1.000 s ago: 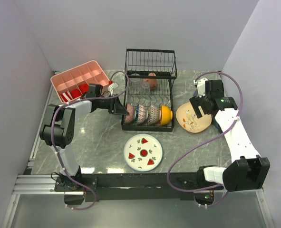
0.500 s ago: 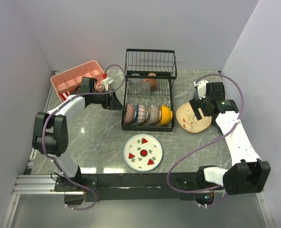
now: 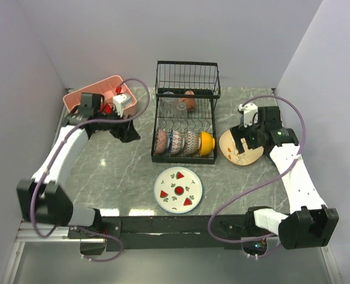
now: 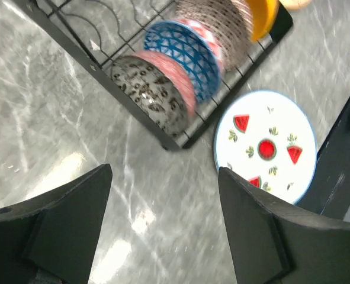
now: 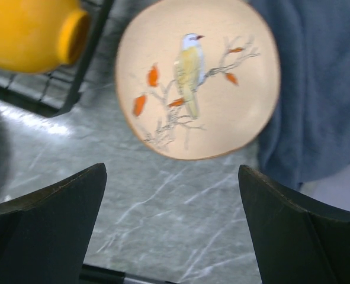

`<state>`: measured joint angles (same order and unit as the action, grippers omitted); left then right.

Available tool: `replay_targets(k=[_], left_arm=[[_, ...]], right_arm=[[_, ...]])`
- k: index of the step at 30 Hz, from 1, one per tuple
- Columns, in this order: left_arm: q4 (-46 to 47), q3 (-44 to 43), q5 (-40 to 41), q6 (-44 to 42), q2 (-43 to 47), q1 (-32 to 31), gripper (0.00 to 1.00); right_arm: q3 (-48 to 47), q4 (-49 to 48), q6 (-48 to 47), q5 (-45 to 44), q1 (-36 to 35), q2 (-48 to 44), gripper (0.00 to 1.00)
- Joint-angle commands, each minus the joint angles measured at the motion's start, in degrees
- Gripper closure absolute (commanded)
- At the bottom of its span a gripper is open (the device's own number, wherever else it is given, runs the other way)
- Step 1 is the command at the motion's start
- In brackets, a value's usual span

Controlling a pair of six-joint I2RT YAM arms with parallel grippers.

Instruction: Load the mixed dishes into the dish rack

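Note:
The black dish rack (image 3: 185, 83) stands at the table's back middle. Its front row holds a grey patterned bowl (image 4: 154, 89), a blue one (image 4: 183, 50), a brown one (image 4: 219, 21) and the orange bowl (image 5: 26, 32), all on edge. The terracotta cup (image 3: 189, 100) and clear glass (image 3: 169, 102) sit in its rear part. The watermelon plate (image 3: 178, 189) lies flat in front of the rack. On the rack's right lies the cream bird plate (image 5: 198, 77). My left gripper (image 4: 164, 171) hangs open and empty left of the rack. My right gripper (image 5: 172, 168) is open above the bird plate.
A pink compartment tray (image 3: 98, 94) with red items (image 3: 106, 108) sits at the back left, under my left arm's wrist. A blue cloth (image 5: 317, 89) lies under the bird plate's right side. White walls close in on both sides.
My left gripper let go of the grey bowl in the rack, opened, and drew back to the left. The right gripper shifted slightly over the bird plate.

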<state>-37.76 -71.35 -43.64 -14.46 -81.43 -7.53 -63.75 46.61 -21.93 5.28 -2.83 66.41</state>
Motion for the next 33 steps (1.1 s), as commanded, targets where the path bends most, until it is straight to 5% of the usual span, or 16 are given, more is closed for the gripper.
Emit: replay_targets(k=[1, 4, 9, 13, 21, 29, 33], left_arm=[[-10.31, 3.58, 0.76, -8.92, 6.01, 0.06, 0.22], [-10.51, 10.85, -4.59, -5.78, 7.95, -0.03, 0.22], [8.87, 23.26, -6.46, 8.8, 14.62, -0.12, 0.21], [17.53, 29.41, -4.18, 21.46, 17.35, -2.3, 0.22], [33.45, 44.64, -1.92, 33.89, 26.49, -4.76, 0.2], [36.26, 45.42, -3.64, 39.06, 17.1, -7.49, 0.2], [41.7, 48.14, -0.4, 41.43, 14.2, -12.49, 0.19]], right_arm=[[0.03, 1.99, 1.54, 7.98, -0.86, -3.92, 0.0], [-1.03, 4.1, 1.28, 16.05, -0.86, -5.76, 0.0], [2.73, -2.47, 7.32, 27.93, -1.04, -13.22, 0.0], [6.17, -6.44, 21.63, 30.05, -0.69, -14.12, 0.0], [14.33, -8.28, 30.45, 35.66, 0.1, -16.06, 0.0], [31.65, -15.83, 43.63, 43.93, 0.02, -17.36, 0.0], [35.53, -18.48, 47.07, 40.26, -1.56, -16.23, 0.0]])
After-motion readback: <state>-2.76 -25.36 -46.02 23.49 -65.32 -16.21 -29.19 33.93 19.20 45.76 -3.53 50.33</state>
